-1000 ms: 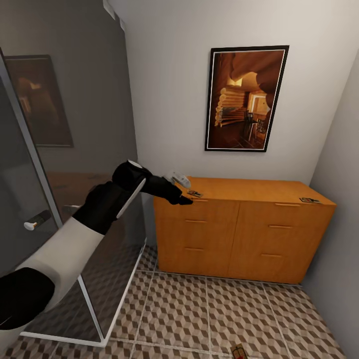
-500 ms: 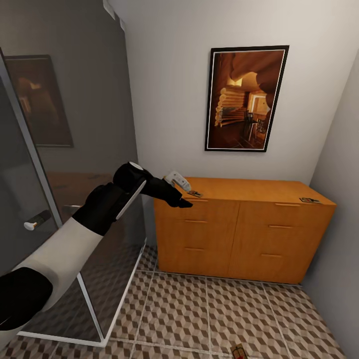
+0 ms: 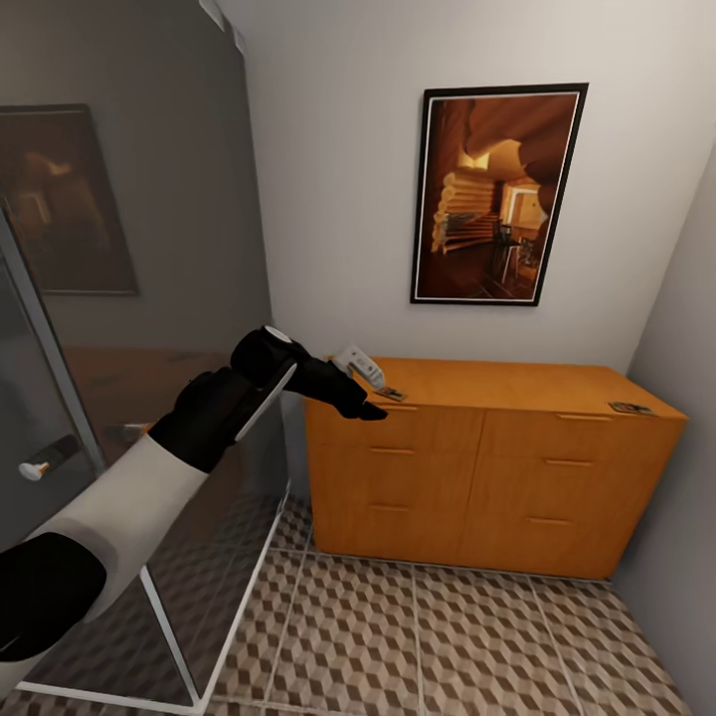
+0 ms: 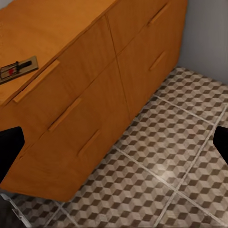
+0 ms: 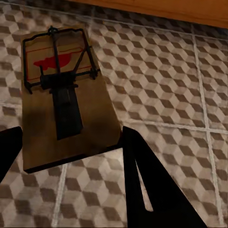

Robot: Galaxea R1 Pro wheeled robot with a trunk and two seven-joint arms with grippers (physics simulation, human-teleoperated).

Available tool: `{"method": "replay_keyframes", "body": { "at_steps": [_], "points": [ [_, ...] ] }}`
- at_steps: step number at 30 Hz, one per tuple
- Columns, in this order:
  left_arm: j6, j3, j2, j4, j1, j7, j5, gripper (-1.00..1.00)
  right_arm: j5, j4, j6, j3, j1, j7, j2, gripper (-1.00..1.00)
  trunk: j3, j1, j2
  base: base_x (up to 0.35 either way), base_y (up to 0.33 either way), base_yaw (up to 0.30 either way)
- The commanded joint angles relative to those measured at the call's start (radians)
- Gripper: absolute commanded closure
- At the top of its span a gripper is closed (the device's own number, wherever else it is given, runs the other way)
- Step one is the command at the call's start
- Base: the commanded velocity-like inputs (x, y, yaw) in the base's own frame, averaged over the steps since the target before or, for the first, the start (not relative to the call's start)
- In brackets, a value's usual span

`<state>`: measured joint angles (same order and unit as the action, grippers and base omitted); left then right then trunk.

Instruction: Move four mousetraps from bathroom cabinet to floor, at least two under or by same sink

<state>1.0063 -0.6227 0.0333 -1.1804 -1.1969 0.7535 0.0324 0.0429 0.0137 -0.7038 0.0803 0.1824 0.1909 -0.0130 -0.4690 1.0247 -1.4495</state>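
Mousetraps are lying in 3 visible spots: 1 (image 3: 391, 394) at the front left corner of the cabinet (image 3: 477, 467) top, just beside the left gripper (image 3: 366, 410); 1 (image 3: 629, 408) at the front right corner; and 1 (image 5: 61, 114) between the fingers of the right gripper (image 5: 71, 156) above the bathroom floor (image 5: 166, 80).

The left gripper is standing wide open and empty in its wrist view, with its fingers at the frame edges and the near mousetrap (image 4: 18, 69) off to one side, not between them. Closing now would likely be catching the cabinet's front edge or nudging the flat board toward the wall.

The right gripper is flanking its mousetrap, but whether it is gripping cannot be told, nor whether the board is resting on the tiles. Releasing it from a height could be flipping it or springing its bar. No sink is showing, so it may be ending up away from it.
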Motion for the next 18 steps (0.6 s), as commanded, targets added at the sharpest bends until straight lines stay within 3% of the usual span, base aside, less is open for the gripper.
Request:
{"method": "replay_keyframes", "body": {
  "at_steps": [1, 8, 18],
  "points": [
    [0.006, -0.005, 0.001, -0.001, -0.001, 0.000, 0.003, -1.00, 0.002, -0.001, 0.024, 0.007, -0.004, -0.002, 0.000, 1.00, -0.001, 0.000, -0.001, 0.208, 0.000, 0.000],
    [0.006, -0.023, 0.003, -0.023, -0.001, 0.000, 0.003, -1.00, -0.014, -0.001, 0.173, 0.005, -0.022, -0.181, 0.018, 1.00, -0.001, 0.000, -0.001, 0.104, 0.000, 0.000],
    [0.006, -0.028, 0.005, -0.061, -0.003, 0.000, 0.003, -1.00, -0.089, -0.001, 0.213, 0.006, -0.025, -0.227, 0.028, 1.00, -0.001, 0.000, -0.001, 0.009, 0.000, 0.000]
  ]
}}
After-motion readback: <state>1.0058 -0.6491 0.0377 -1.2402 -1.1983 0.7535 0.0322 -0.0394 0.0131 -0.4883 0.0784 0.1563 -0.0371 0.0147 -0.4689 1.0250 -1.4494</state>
